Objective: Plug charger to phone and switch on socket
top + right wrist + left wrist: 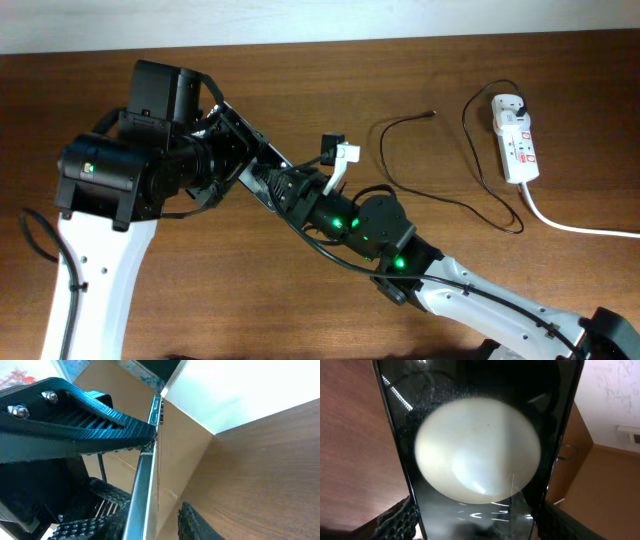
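Socket: the socket (pixel 514 140) lies on the table (pixel 300 70) at the far right side, with red marks on its top. At its far end a dark piece sits in it, and the black cable meets it there.
White cord: the white cord (pixel 570 224) leaves the near end of the socket and runs to the right edge.
Charger: the charger (pixel 383 150) lies loose on the table in wide curves, between the arms and the socket. Its plug tip (pixel 431 115) is free and touches nothing else.
Phone: the phone (pixel 477 450) is off the table, in the middle between the two wrists. In the overhead view the arms hide part of it. Its glossy face shows a round white patch.
Left gripper: the left gripper (pixel 477 520) is clamped on the phone, with a ribbed finger (pixel 400 517) pressing on each long side.
Right gripper: the right gripper (pixel 150 527) has its jaws spread on both sides of the phone's thin metal edge. One finger (pixel 197 522) stands apart from the edge.
Arm pose: the left arm (pixel 110 180) reaches from the near left toward the centre. The right arm (pixel 400 240) comes from the near right, and their wrists meet.
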`<state>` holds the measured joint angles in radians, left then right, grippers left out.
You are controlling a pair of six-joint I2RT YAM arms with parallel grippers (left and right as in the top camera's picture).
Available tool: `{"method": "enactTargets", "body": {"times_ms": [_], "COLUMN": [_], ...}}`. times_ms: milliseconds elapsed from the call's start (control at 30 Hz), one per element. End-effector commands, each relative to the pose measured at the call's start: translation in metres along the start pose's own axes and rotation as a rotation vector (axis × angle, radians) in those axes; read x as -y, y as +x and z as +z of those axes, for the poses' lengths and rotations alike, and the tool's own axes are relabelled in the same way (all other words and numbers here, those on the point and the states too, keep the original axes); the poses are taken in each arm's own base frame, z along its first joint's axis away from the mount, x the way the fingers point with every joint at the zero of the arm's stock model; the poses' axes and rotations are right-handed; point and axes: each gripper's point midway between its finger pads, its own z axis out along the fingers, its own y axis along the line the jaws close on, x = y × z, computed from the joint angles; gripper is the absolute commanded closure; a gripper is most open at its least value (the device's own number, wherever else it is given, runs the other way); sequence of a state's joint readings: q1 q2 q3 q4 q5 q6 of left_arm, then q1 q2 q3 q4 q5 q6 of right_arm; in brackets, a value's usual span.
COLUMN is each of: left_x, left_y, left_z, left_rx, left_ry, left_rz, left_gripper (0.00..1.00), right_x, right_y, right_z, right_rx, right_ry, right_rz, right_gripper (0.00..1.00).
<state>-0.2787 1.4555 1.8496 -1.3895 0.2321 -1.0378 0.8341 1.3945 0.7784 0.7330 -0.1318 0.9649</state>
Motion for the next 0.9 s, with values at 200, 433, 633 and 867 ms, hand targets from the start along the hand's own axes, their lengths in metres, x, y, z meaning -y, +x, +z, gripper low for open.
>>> {"method": "enactTargets", "body": {"times_ms": [200, 433, 633, 867], "left_x": [0.003, 0.003, 0.016, -0.129], "left_y": [-0.004, -0.004, -0.015, 0.018], "left_z": [-0.003, -0.003, -0.033, -0.195], "left_rx": [0.025, 0.026, 0.146, 0.620], "left_ry": [0.008, 0.008, 0.092, -0.069], "left_rz": [-0.002, -0.003, 0.102, 0.141], "left_gripper": [0.35, 0.18, 0.01, 0.01], "right_x": [-0.011, -0.012, -0.023, 0.003], "right_y": [-0.001, 0.000, -0.008, -0.021], "right_z": [0.003, 0.003, 0.001, -0.017], "right_rx": [-0.008, -0.014, 0.002, -0.187], "right_ry": [-0.032, -0.038, -0.089, -0.126], "right_rz": [-0.009, -0.009, -0.019, 0.055], "right_gripper": [0.87, 0.95, 0.96, 0.96]}}
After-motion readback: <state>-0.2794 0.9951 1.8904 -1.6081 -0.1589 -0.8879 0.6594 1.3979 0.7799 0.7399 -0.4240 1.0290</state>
